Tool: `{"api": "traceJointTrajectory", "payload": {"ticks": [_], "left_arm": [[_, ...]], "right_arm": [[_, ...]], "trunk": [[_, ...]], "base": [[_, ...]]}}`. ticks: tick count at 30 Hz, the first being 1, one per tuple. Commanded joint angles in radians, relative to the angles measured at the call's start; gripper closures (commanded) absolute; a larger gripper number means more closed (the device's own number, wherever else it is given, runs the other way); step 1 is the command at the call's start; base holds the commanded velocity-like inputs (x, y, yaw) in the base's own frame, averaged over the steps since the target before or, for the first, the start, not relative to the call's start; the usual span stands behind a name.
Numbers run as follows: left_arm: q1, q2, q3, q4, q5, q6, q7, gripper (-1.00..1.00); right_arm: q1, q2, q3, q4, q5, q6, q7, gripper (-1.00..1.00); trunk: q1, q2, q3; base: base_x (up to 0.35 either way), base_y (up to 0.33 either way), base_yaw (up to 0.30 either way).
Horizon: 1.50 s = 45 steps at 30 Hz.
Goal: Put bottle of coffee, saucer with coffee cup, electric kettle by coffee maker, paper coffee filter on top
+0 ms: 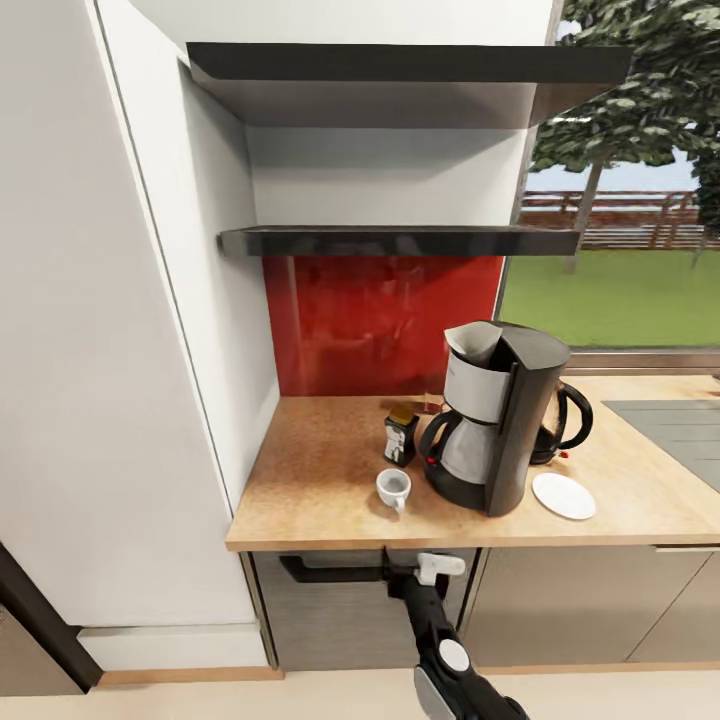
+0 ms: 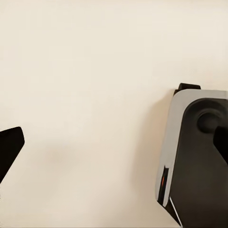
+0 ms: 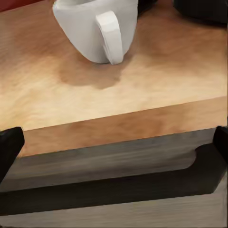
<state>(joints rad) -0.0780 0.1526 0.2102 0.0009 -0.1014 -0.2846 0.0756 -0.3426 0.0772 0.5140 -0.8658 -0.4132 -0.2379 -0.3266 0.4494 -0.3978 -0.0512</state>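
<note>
Right wrist view: jaws spread, empty; coffee cup (image 3: 97, 28) ahead, beyond counter edge; likely tipped if handle clipped. Left jaws also spread, empty.

The right arm (image 1: 440, 640) is showing glossy black casing, a white wrist block and grey round joint caps.

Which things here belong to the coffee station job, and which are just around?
Job: tall dark grey coffee maker, small black coffee bottle, tiny white cup, flat white saucer, glass electric kettle, wood-grain countertop.
Around: red backsplash, grey sink.
</note>
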Motion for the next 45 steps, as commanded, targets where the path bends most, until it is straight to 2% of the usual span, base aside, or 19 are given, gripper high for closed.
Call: {"api": "traceJointTrajectory", "payload": {"ticks": [1,7,11,12,13,14,15,18,24,27,30,32,45], "left_arm": [[-0.001,0.001,0.006,0.002,-0.011,-0.004,0.004,-1.00],[-0.001,-0.002,0.006,0.002,-0.011,-0.004,0.004,-1.00],[-0.001,-0.002,0.006,0.002,-0.011,-0.004,0.004,-1.00],[-0.001,-0.002,0.006,0.002,-0.011,-0.004,0.003,-1.00],[-0.001,-0.002,0.006,0.002,-0.011,-0.004,0.003,-1.00],[-0.001,-0.002,0.006,0.002,-0.011,-0.004,0.003,-1.00],[-0.001,-0.002,0.006,0.002,-0.011,-0.005,0.003,-1.00],[-0.001,-0.003,0.005,0.002,-0.012,-0.005,0.003,-1.00],[0.000,-0.002,0.005,0.007,-0.012,-0.005,0.003,-1.00],[0.000,-0.002,0.005,0.007,-0.012,-0.005,0.003,-1.00],[0.000,-0.002,0.005,0.007,-0.012,-0.005,0.003,-1.00],[0.000,-0.001,0.005,0.007,-0.012,-0.005,0.003,-1.00],[0.001,-0.002,0.005,0.010,-0.012,-0.004,0.002,-1.00]], "right_arm": [[-0.003,0.003,0.002,-0.080,0.006,0.077,-0.067,-1.00],[-0.004,0.004,-0.001,-0.262,0.014,0.266,-0.194,-1.00],[-0.004,0.004,-0.002,-0.370,0.014,0.369,-0.224,-1.00],[-0.012,0.004,-0.003,-0.434,0.015,0.455,-0.233,-1.00],[-0.021,0.004,-0.003,-0.452,0.015,0.492,-0.242,-1.00],[-0.027,0.004,-0.003,-0.459,0.015,0.510,-0.249,-1.00],[-0.056,0.004,-0.004,-0.474,0.014,0.577,-0.291,-1.00],[-0.093,0.004,-0.005,-0.483,0.007,0.649,-0.350,-1.00],[-0.139,0.006,-0.009,-0.489,0.002,0.754,-0.374,-1.00],[-0.167,0.006,-0.073,-0.492,-0.024,0.827,-0.374,-1.00],[-0.177,0.006,-0.111,-0.493,-0.052,0.873,-0.375,-1.00],[-0.180,0.006,-0.120,-0.493,-0.061,0.885,-0.375,-1.00],[-0.182,0.007,-0.127,-0.503,-0.068,0.898,-0.376,-1.00]], "trunk": [[0.001,-0.002,-0.002],[0.001,-0.002,-0.002],[0.001,-0.002,-0.002],[0.001,-0.002,-0.002],[0.001,-0.002,-0.002],[0.001,-0.002,-0.002],[0.001,-0.002,-0.002],[0.001,-0.002,-0.002],[0.001,-0.002,-0.002],[0.001,-0.002,-0.002],[0.001,-0.002,-0.002],[0.001,-0.002,-0.002],[0.001,-0.002,-0.002]], "base": [[0.000,0.028,0.000],[0.000,0.009,0.000],[0.000,0.000,0.000],[0.000,0.000,0.000],[0.000,0.000,0.000],[0.000,0.000,0.000],[0.000,0.000,0.000],[0.000,0.000,0.000],[0.000,0.000,0.000],[0.000,0.000,0.000],[0.000,0.000,0.000],[0.000,0.000,0.000],[0.096,0.045,0.000]]}}
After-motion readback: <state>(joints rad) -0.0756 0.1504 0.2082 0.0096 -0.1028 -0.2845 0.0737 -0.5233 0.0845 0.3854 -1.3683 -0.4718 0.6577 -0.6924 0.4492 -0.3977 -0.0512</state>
